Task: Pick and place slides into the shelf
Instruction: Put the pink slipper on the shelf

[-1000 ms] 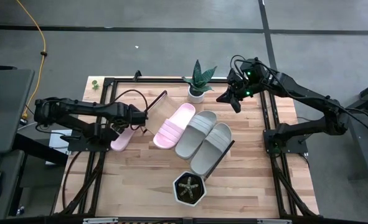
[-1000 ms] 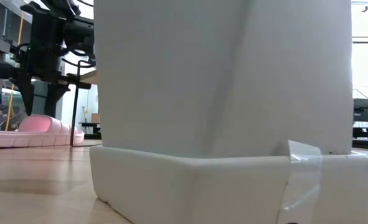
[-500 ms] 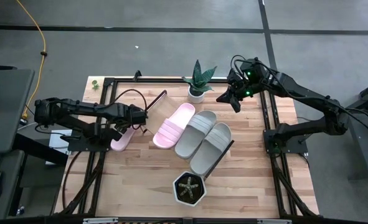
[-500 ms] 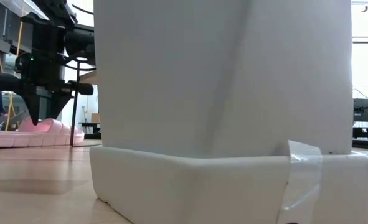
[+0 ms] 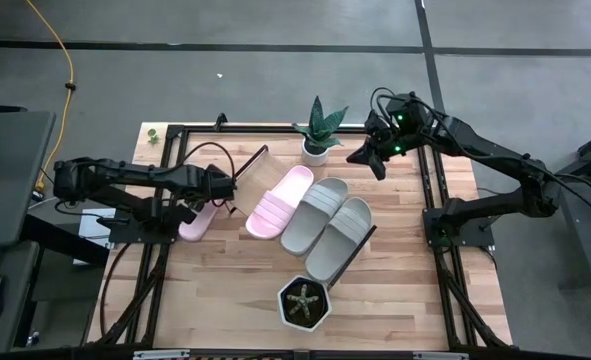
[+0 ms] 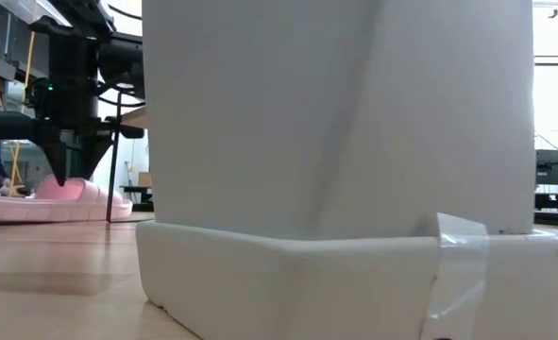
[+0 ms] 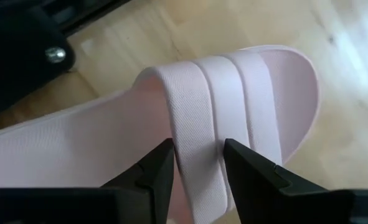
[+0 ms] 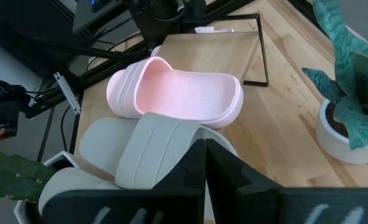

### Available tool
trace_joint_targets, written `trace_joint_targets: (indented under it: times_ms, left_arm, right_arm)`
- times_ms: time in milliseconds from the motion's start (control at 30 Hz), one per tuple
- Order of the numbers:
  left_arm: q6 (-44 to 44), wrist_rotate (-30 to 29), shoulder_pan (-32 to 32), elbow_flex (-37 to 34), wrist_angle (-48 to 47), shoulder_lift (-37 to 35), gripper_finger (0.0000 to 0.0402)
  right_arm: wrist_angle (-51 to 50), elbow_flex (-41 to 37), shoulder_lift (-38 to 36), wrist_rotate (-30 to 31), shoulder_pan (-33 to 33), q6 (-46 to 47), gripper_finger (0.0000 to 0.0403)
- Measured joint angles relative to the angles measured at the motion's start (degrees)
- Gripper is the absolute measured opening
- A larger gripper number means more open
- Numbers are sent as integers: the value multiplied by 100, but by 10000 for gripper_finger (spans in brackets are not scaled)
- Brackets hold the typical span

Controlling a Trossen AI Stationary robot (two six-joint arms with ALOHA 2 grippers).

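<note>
One pale pink slide (image 5: 195,222) lies sole-down on the table at the left, apart from the shelf (image 5: 258,172). My left gripper (image 7: 199,165) points steeply down over this slide's ribbed strap (image 7: 233,99), open, with the strap's rib nearest the heel between its fingers. Another pink slide (image 5: 283,200) and two grey-beige slides (image 5: 315,213) (image 5: 341,236) lie side by side on the shelf board. My right gripper (image 5: 368,158) hangs shut and empty, raised at the far right beside the shelf. My left gripper comes from above, slanting, with one finger (image 7: 155,171) over the footbed by the strap's edge and the other (image 7: 249,171) over the strap's outer ribs. The rib (image 7: 196,143) fills the gap; whether the fingers touch it I cannot tell. The slide rests flat on the table.
A spiky plant in a white pot (image 5: 318,135) stands at the shelf's far end. A white hexagonal cactus pot (image 5: 304,303) stands near the front edge and fills most of the low view (image 6: 335,142). Black frame rails (image 5: 165,200) (image 5: 435,200) run along both table sides.
My left gripper has sunk a little toward the pink slide's strap and tipped slightly; in the low view its fingertips now stand lower, just over the slide. The slide has shifted slightly.
</note>
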Motion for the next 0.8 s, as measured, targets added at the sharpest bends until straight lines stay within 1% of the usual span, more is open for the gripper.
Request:
trace_joint_targets:
  times_ms: [133,367,400,433,600,733,800]
  left_arm:
    - [6,-311,2,0,55,-128,107]
    - [117,-577,2,0,47,-188,18]
    - [138,-611,2,2,66,-188,10]
    - [142,-635,2,2,77,-188,7]
    - [154,-673,7,2,84,-188,18]
    - [161,-690,2,2,108,-188,4]
    - [163,-713,2,4,128,-188,6]
  right_arm:
    - [112,0,1,4,0,0,0]
    - [200,0,9,7,0,0,0]
    - [200,0,9,7,0,0,0]
    - [198,0,9,7,0,0,0]
    - [198,0,9,7,0,0,0]
    - [196,0,9,7,0,0,0]
    - [196,0,10,7,0,0,0]
